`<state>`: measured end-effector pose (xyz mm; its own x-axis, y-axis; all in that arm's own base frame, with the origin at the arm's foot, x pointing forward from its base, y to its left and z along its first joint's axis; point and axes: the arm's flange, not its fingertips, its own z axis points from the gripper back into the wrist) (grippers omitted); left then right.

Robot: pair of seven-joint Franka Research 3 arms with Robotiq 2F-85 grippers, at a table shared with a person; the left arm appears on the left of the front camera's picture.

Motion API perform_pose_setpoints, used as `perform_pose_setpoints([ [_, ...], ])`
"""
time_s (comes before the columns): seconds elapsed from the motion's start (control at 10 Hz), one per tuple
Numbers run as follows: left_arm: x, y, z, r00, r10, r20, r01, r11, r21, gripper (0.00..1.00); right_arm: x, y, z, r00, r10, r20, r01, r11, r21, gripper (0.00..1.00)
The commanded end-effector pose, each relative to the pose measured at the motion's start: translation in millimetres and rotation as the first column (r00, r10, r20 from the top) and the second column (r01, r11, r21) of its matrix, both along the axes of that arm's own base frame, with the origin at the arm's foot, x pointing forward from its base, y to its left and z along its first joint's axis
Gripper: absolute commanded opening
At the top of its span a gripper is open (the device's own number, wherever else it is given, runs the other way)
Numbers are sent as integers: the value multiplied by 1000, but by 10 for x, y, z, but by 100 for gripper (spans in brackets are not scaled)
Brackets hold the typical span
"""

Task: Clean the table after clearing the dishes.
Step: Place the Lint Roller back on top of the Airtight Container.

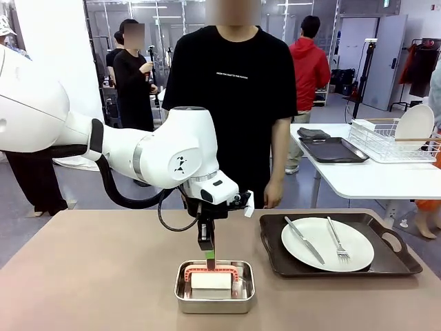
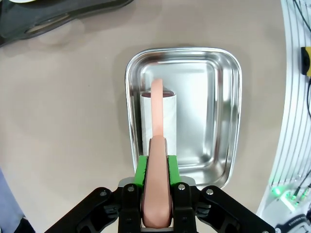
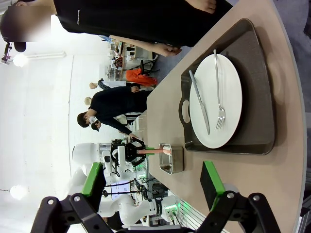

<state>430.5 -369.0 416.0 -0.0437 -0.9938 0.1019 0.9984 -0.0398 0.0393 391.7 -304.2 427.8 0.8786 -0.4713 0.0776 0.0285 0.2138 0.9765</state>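
Note:
A white plate with a knife and a fork lies on a dark tray at the right of the beige table. The same plate and tray lie ahead of my right gripper, which stands open and empty above the table's edge. My left gripper reaches down over a small steel pan. It is shut on the pink arched handle of a white cleaning roller that rests in the pan.
A person in a black shirt stands at the far side of the table, hands down. Behind to the right, a white side table carries a wire rack with a plate and another dark tray.

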Motion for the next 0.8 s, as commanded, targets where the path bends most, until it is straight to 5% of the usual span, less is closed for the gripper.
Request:
perform_pose_setpoints([
  [0.0, 28, -47, -168, 1000, 10, 1, -10, 1000, 21, 21, -10, 4, 33, 1000, -1, 3, 1, 1000, -1, 100],
  [0.7, 41, -45, -270, 999, 17, -30, -17, 1000, 16, 22, -10, 4, 33, 1000, -1, 3, 1, 1000, -1, 100],
])
